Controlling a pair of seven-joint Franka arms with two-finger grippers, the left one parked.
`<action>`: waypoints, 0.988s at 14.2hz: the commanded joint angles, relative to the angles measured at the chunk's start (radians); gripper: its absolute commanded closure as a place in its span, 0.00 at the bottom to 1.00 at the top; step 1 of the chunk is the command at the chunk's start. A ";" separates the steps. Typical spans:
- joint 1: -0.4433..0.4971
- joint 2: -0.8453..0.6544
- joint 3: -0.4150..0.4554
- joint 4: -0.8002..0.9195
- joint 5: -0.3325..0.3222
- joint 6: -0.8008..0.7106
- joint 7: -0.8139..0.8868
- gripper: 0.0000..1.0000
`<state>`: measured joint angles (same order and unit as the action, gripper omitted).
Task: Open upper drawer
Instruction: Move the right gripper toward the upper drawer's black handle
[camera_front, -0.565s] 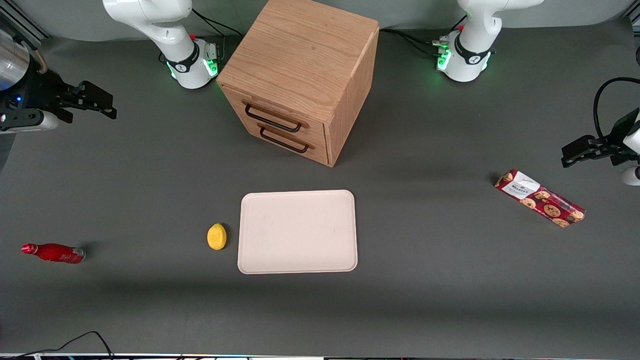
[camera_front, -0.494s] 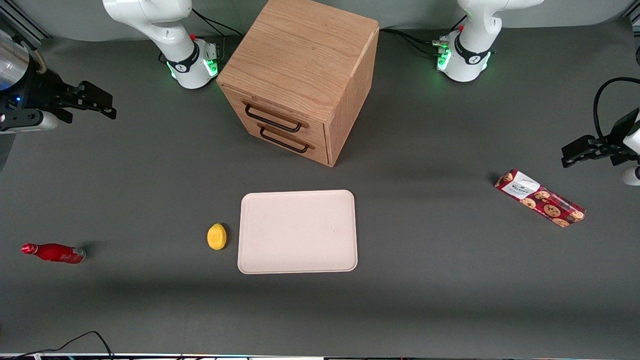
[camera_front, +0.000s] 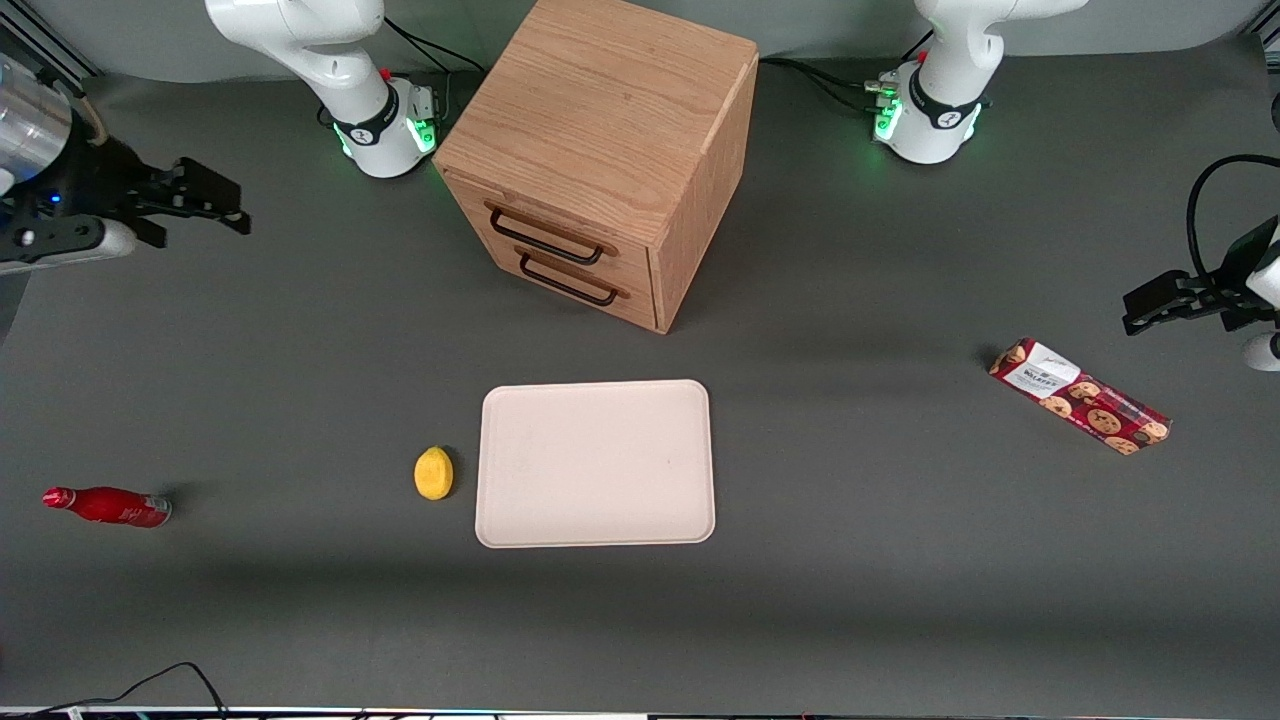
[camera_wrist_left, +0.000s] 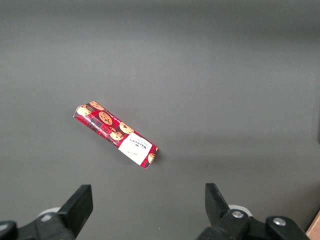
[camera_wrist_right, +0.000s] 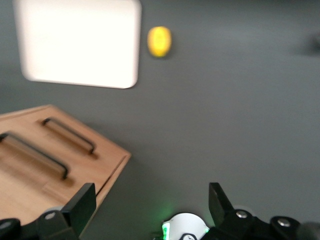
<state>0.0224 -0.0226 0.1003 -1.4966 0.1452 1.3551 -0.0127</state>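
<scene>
Hovering well apart from the oak cabinet (camera_front: 600, 160), gripper (camera_front: 225, 205) spread wide (holding nothing), upper drawer (camera_front: 545, 237) shut.

My hand (camera_front: 215, 205) shifts a bit toward the oak cabinet (camera_front: 600, 160) compared with the earlier pictures, and sits slightly farther from the front camera. It stays raised above the tabletop (camera_front: 300, 330) at the working arm's end, well apart from the upper drawer (camera_front: 550, 235). My fingers (camera_wrist_right: 80, 207) are spread apart with nothing between them. The arm's silver wrist section (camera_front: 25, 125) moves along with it.
</scene>
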 joint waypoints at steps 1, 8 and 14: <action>0.007 0.024 0.002 0.036 0.050 -0.021 -0.096 0.00; 0.010 0.030 0.257 0.030 0.048 -0.021 -0.082 0.00; 0.010 0.238 0.404 0.030 0.059 0.097 -0.108 0.00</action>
<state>0.0356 0.1029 0.4443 -1.4940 0.1908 1.4014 -0.1054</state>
